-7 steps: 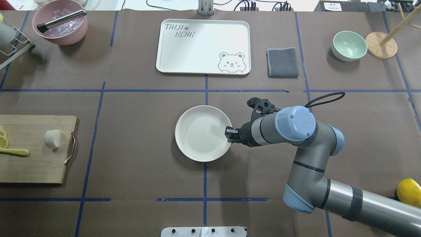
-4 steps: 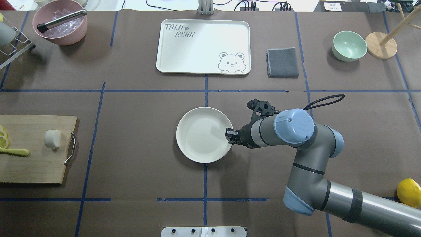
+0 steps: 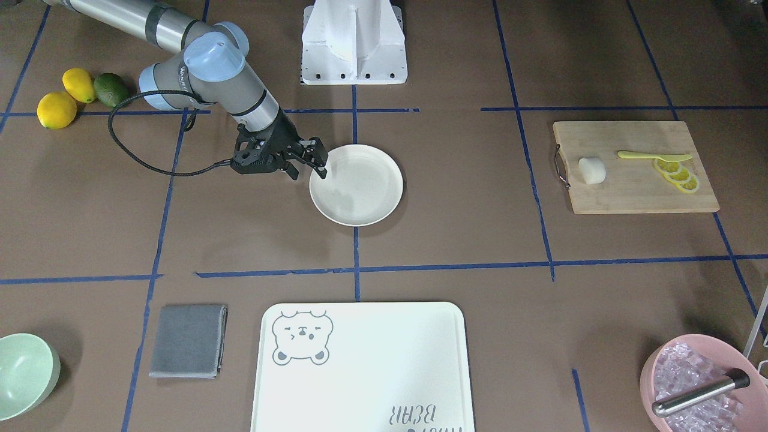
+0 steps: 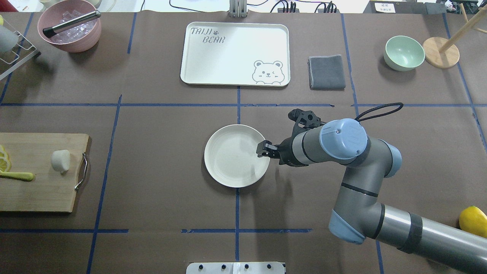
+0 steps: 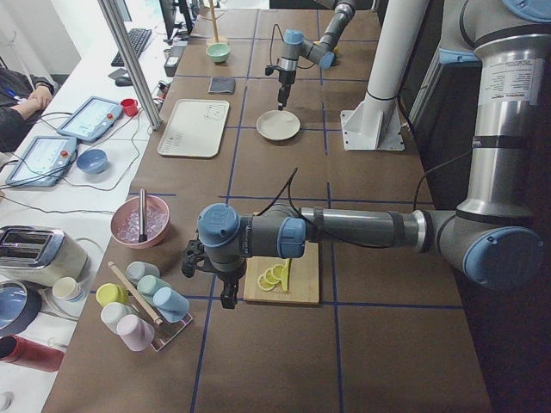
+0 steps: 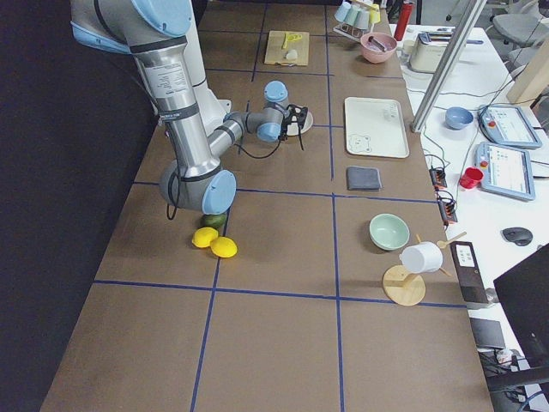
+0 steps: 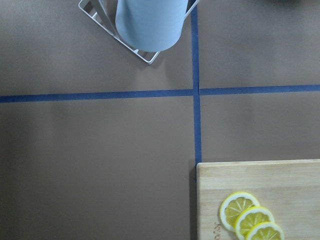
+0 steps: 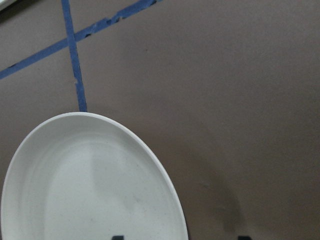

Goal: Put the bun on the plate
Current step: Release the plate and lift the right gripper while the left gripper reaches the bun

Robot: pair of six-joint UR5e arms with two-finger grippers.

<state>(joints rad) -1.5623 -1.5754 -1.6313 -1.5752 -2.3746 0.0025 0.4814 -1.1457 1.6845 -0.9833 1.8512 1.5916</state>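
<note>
The white bun (image 4: 61, 160) lies on the wooden cutting board (image 4: 38, 190) at the left, also seen as the bun (image 3: 591, 170) in the front-facing view. The cream plate (image 4: 228, 158) sits empty at the table's centre. My right gripper (image 4: 266, 149) hovers open just above the plate's right rim. The right wrist view shows the plate (image 8: 90, 190) below, with a fingertip on each side of its rim. My left gripper (image 5: 227, 294) hangs over the table beside the board's lemon end; it is open.
A bear-printed tray (image 4: 234, 53), grey cloth (image 4: 327, 72) and green bowl (image 4: 403, 53) lie along the far side. A pink bowl (image 4: 70, 26) of ice is far left. Lemon slices (image 3: 678, 174) share the board. A cup rack (image 7: 148, 25) is under the left wrist.
The right gripper was low at the plate's right rim; it has stayed there and opened. The plate slid a little, then stayed put. The bun has not moved.
</note>
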